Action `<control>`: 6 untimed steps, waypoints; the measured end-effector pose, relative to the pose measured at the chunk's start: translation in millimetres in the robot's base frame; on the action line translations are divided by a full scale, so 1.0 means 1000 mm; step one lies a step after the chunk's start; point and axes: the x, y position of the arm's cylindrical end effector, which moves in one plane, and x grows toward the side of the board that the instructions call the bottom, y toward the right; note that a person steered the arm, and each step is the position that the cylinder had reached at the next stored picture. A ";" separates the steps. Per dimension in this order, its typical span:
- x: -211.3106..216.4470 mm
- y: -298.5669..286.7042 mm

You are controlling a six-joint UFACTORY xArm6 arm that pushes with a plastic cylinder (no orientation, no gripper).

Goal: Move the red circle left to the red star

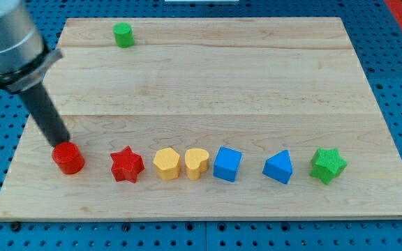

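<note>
The red circle [68, 157] is a short red cylinder near the board's lower left. The red star [127, 165] lies to its right, with a gap of bare wood between them. My tip [60, 143] is at the end of the dark rod, which slants down from the view's upper left. The tip touches or nearly touches the red circle's upper left edge.
Right of the red star runs a row: a yellow hexagon [166, 164], a yellow heart [196, 164], a blue cube [227, 164], a blue triangle [278, 167] and a green star [327, 165]. A green cylinder [123, 34] sits at the board's top left. The wooden board [208, 84] rests on a blue pegboard.
</note>
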 end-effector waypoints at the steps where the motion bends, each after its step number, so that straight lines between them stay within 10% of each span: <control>1: 0.018 -0.019; 6: 0.028 0.032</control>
